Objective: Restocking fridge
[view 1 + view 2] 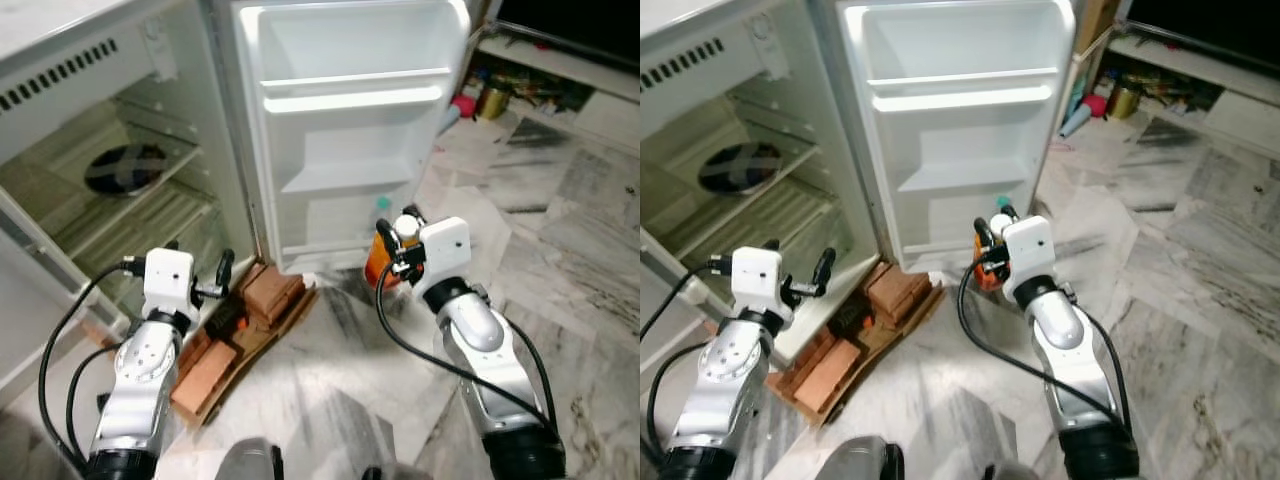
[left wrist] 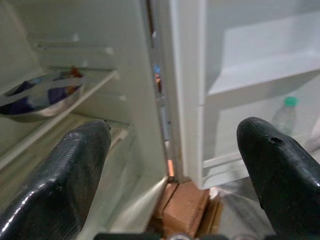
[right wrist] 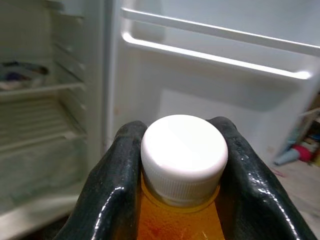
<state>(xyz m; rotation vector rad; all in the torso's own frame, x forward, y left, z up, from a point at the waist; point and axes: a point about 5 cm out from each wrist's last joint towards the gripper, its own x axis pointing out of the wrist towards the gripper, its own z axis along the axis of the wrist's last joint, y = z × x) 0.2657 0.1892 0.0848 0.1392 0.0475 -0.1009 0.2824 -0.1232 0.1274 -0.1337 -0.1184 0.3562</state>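
Our right claw [image 1: 392, 237] grips the white-capped orange plastic juice bottle [image 3: 178, 200] by its neck, low before the open white fridge door [image 1: 350, 130]. We judge it heavy and slick, likely to swing; gripping below the cap suits. Our left claw [image 1: 205, 283] is spread, holding nothing.

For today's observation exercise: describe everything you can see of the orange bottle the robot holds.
The bottle looks like clear plastic filled with orange liquid, topped by a ribbed white cap. It stands roughly upright, clamped at the neck just under the cap by the two black fingers of the right end effector. It is held above the marble floor, in front of the lower part of the open fridge door. Only the fingers touch it.
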